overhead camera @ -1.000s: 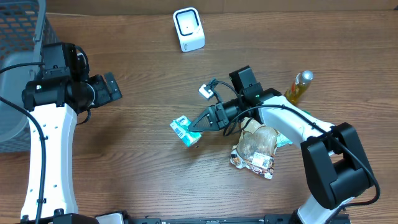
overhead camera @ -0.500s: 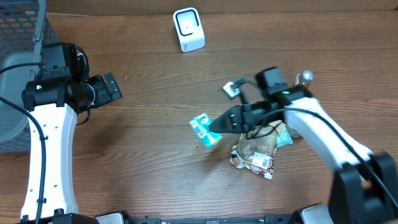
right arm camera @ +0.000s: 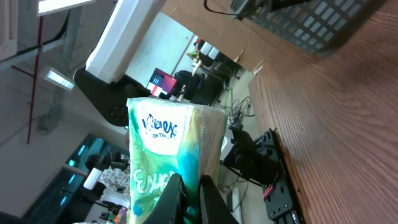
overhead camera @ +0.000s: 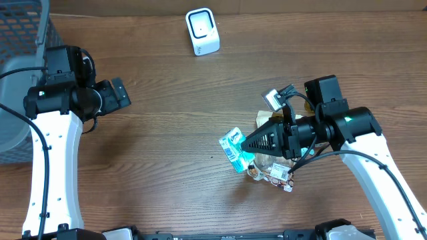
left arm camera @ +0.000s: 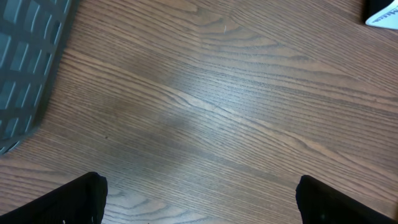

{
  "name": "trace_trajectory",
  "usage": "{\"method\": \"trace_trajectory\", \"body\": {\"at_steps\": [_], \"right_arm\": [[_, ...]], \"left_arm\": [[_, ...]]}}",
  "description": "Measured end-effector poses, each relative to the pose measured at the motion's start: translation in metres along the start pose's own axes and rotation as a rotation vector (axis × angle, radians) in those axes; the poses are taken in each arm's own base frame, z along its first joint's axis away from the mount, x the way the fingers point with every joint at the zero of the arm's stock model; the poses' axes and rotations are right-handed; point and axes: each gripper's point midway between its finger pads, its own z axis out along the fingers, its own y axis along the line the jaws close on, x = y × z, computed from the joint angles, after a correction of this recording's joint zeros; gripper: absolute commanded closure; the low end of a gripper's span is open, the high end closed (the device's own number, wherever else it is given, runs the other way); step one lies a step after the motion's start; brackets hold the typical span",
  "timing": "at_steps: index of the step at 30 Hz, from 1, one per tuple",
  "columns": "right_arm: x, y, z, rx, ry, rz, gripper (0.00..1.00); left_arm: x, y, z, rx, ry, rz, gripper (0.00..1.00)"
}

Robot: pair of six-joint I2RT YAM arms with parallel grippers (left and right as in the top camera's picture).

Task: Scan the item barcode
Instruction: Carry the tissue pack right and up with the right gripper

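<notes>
right tool (overhead camera: pixel 244 145) pinching tissue pack (overhead camera: pixel 231 147) by edge, well apart from scanner (overhead camera: pixel 202 31); pack likely light, soft, slippery film; grip near seam; left tool (overhead camera: pixel 121 93) spread, empty

The wooden table (overhead camera: pixel 167 133) bears a white scanner (overhead camera: pixel 202 31), grey basket (overhead camera: pixel 19 30) and seemingly a crumpled bag (overhead camera: pixel 275 175).

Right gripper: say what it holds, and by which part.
The right gripper is shut on the tissue pack. It pinches the pack's edge nearest the gripper, and the rest of the pack juts out beyond the fingertips.
</notes>
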Motion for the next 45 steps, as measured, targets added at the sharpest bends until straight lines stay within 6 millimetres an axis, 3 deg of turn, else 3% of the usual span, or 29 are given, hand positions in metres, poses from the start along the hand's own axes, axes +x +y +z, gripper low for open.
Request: {"method": "trace_trajectory", "body": {"at_steps": [7,17,22,26,34,38,45], "right_arm": [[0.0,0.002,0.0,0.0,0.0,0.009,0.96],[0.001,0.003,0.0,0.0,0.0,0.205,0.96],[0.0,-0.003,0.0,0.031,0.002,0.215,0.96],[0.005,-0.024,-0.002,0.157,0.015,0.233,0.96],[0.027,-0.097,-0.021,0.642,0.095,0.239,0.96],[0.027,-0.124,-0.034,0.853,0.099,0.216,0.96],[0.009,-0.14,-0.044,1.036,0.051,0.217,0.97]], "left_arm": [[0.0,0.0,0.0,0.0,0.0,0.0,0.01],[0.0,0.0,0.0,0.0,0.0,0.0,0.0],[0.0,0.0,0.0,0.0,0.0,0.0,0.01],[0.0,0.0,0.0,0.0,0.0,0.0,0.0],[0.0,0.0,0.0,0.0,0.0,0.0,0.01],[0.0,0.0,0.0,0.0,0.0,0.0,0.0],[0.0,0.0,0.0,0.0,0.0,0.0,0.0]]}}
